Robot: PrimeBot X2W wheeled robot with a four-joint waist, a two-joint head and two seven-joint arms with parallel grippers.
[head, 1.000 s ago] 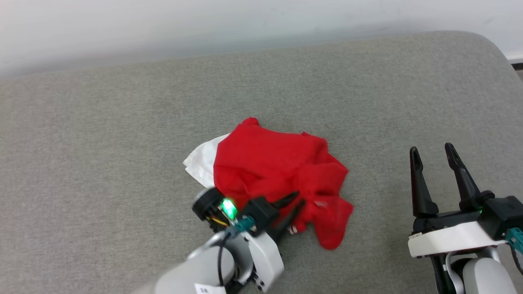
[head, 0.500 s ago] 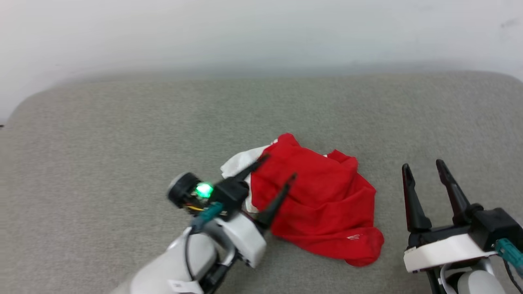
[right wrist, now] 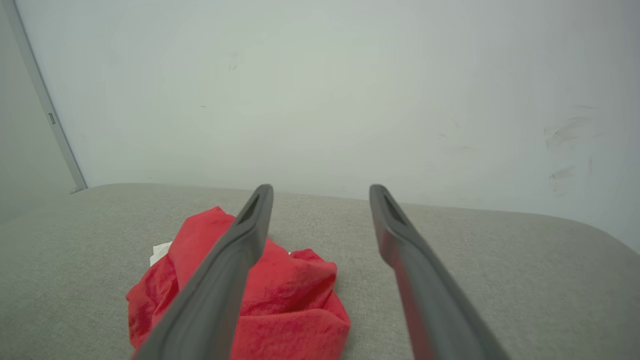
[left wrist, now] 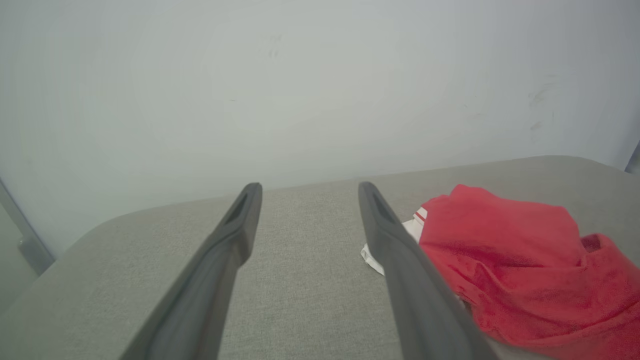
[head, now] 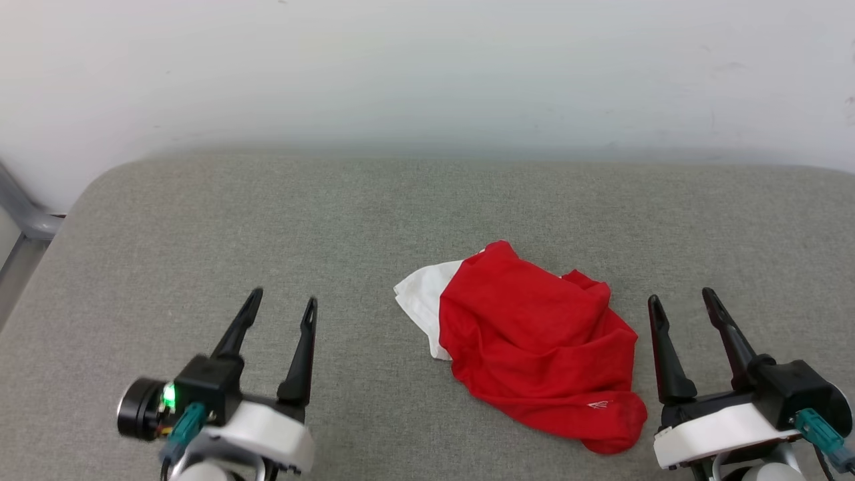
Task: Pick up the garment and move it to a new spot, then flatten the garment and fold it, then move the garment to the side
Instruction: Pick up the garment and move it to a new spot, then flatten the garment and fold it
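Lying crumpled on one grey table top, one red garment [head: 541, 347], left hand [head: 284, 297] and right hand [head: 681, 296] both spread, empty.

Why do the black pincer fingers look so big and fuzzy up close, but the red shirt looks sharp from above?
Left wrist view: the left pincer sits right by the wide lens, so its fingers loom big and soft. Right wrist view: the right pincer blurs likewise; the garment looks slightly hazy. Head view: farther off, everything crisp, light even, shadows faint.
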